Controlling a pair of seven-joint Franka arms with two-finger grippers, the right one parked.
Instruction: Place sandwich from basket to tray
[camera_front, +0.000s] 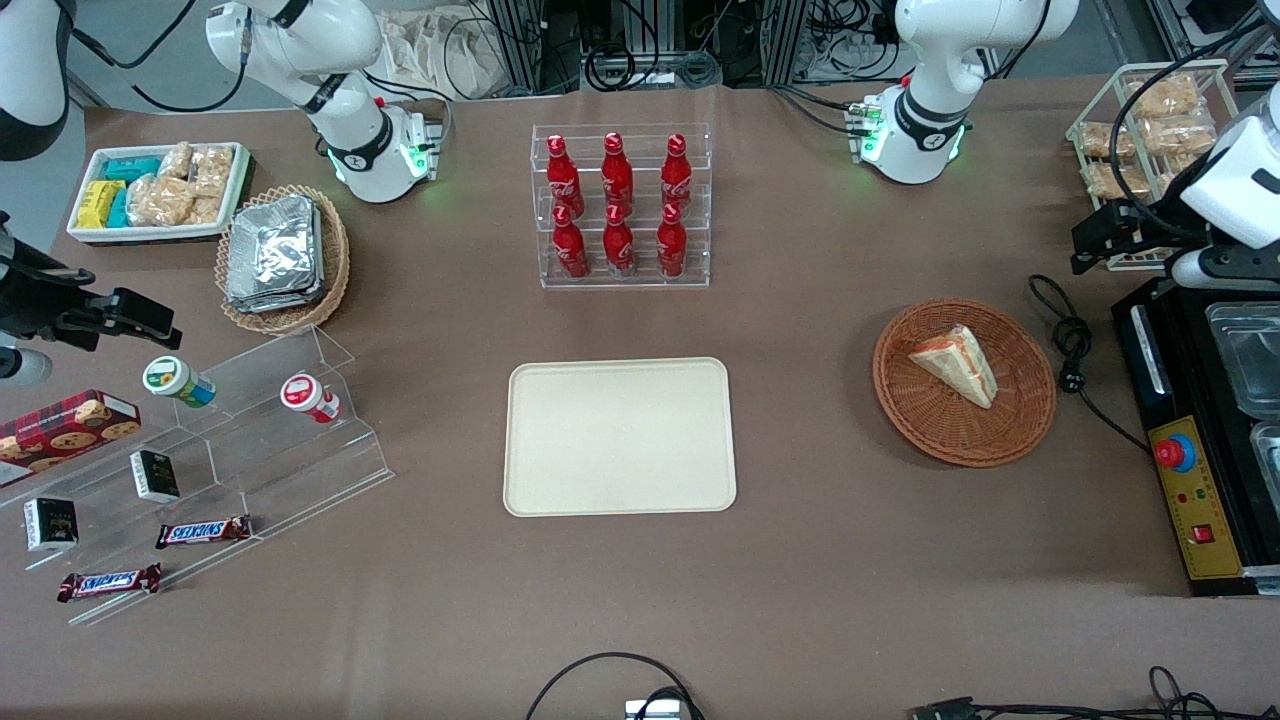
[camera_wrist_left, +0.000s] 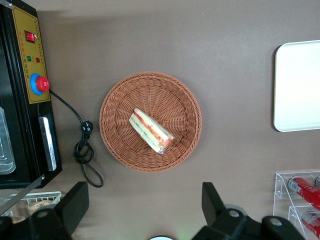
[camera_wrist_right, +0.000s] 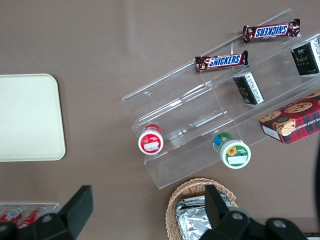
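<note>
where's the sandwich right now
The sandwich lies in the basket toward the working arm's end of the table, beside the tray; the open claw hovers off to one side of it.

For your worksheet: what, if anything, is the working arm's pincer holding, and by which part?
Nothing. The pincer hangs open above the table, clear of the basket; the sandwich lies untouched in it.

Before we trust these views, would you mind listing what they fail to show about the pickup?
- Sandwich underside: hidden in both views, resting on the basket.
- Gripper: open, off to the side of the basket; fingertips visible at the wrist view's edge.
- Tray: partly cut off in the wrist view; whole in the front view.
</note>
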